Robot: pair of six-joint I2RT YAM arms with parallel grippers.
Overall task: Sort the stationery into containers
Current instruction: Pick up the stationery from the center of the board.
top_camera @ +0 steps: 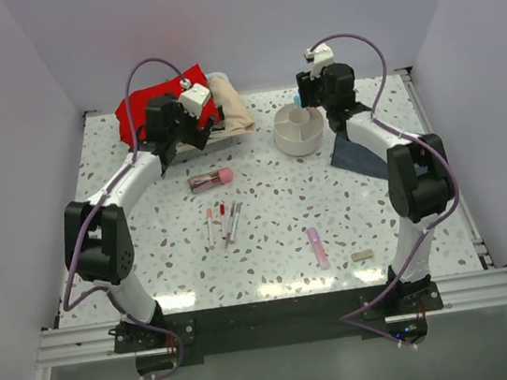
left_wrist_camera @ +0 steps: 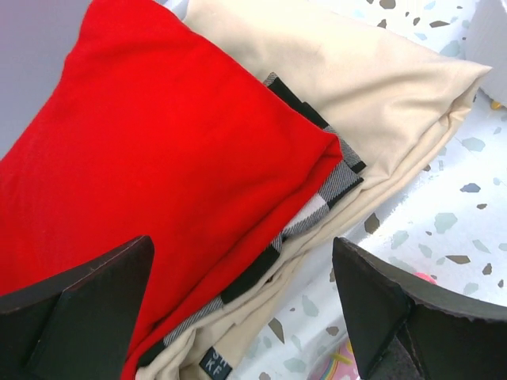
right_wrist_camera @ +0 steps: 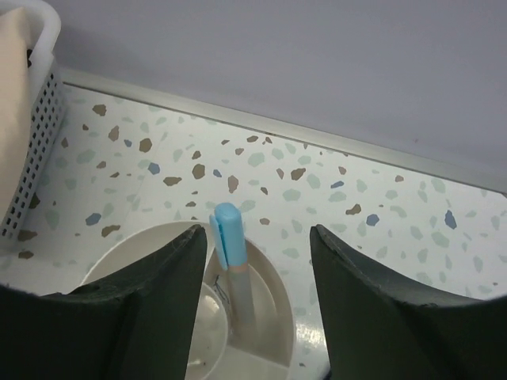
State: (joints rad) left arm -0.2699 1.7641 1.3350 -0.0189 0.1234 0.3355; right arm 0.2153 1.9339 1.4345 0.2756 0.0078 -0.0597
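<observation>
1. The right gripper (right_wrist_camera: 257, 241) was held spread wide directly over the organiser (top_camera: 300, 144) with nothing clamped. A blue-capped marker (right_wrist_camera: 228, 237) stood upright between its fingers, much nearer one finger than the other.
2. The nearest risk was judged to lie here. If the gripper were drawn away at a slant, the marker could be clipped by the close finger and tipped out, or the light organiser dragged across the bench (top_camera: 283, 195).
3. The left gripper (left_wrist_camera: 242, 245) was seen wide open and empty, poised over the red cloth (left_wrist_camera: 158, 158) and the beige cloth (left_wrist_camera: 380, 87) at the far left, well apart from any stationery. If it were lowered there, fabric could be snagged and nothing of the task gained.
4. The thin pens (top_camera: 223, 223) lay close side by side mid-bench, so two might be pinched at once or the neighbours scattered. The eraser (top_camera: 363, 255) was small and low, and a slipped grasp was thought likely.
5. In the organiser only the blue-capped marker could be made out. Whether it stood in the central cup or in a section of the outer ring could not be told, and much of the interior was hidden behind the fingers.
6. A white perforated basket (right_wrist_camera: 40, 119) beside the organiser was seen to hold beige cloth. No stationery was visible in it.
7. Outside any container lay the pens, the eraser, the pink-capped tube (top_camera: 211, 178) and a pink marker (top_camera: 318, 247), all on the open bench. A dark cloth (top_camera: 356, 149) lay just beside the organiser.
</observation>
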